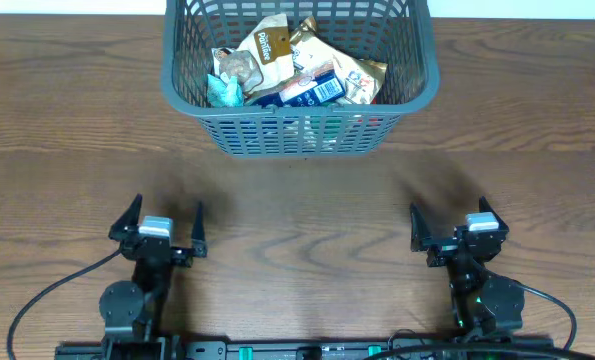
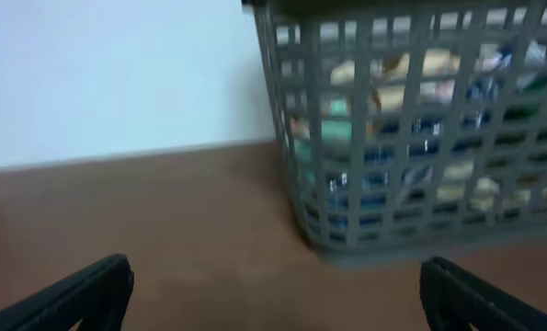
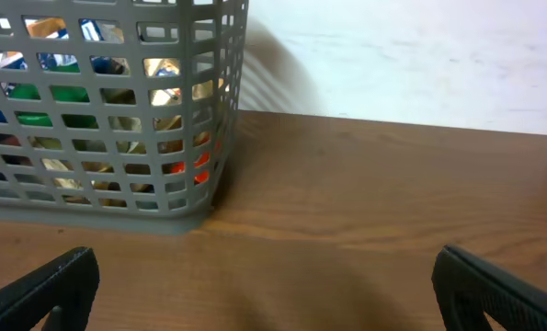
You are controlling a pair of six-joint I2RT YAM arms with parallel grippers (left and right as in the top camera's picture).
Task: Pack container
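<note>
Up at the far side of the desk (image 1: 297, 200), dead centre, sits the basket (image 1: 299, 130), and it's well apart from both my arms. My left tool (image 1: 167, 215) is spread wide with nothing between the fingers, and my right tool (image 1: 449, 215) is just the same, open and empty, both held well up over the desk. Inside the basket there's a loose heap of packets (image 1: 277, 65), and I can't spot a single one out on the bare wood, so I'd judge the packing close to finished. Now, the trouble spots. That heap is piled unevenly, a tan packet propped up on the others, so any poke from above could tip it toward the rim or over it. The basket looks like light moulded plastic on smooth, wood-grain laminate, so a nudge against its side would likely send it skating away from me. And those sides are all open lattice, neat rows of slots, exactly where a slim black finger could catch going in low. The packets themselves look like glossy, crinkled film, puffy and irregular, the sort that slips out of a pinch. The basket's corners are rounded and its walls flare outward toward the top.
</note>
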